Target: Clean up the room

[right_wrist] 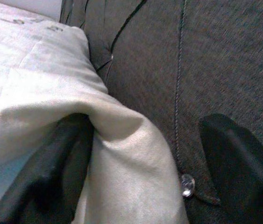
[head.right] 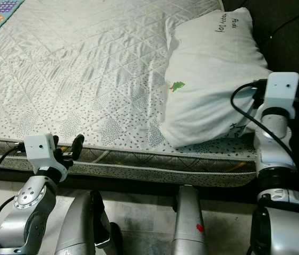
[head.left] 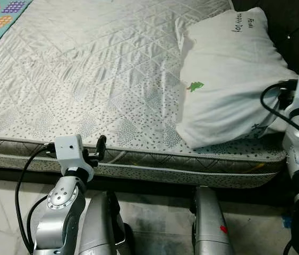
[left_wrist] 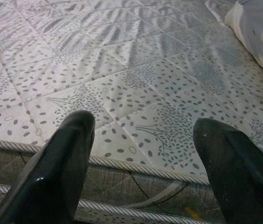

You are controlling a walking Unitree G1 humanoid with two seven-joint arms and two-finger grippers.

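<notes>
At the mattress's (head.left: 85,79) right near corner, a rumpled white pillow (head.left: 229,74) with a small green print

Right gripper (right_wrist: 145,163) spread wide around the pillow's corner; left gripper (left_wrist: 145,172) wide apart at the near edge, holding nothing

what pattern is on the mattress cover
Grey leaf-speckled trees in quilted diamonds on the mattress cover, clearest in the left wrist view.
</notes>
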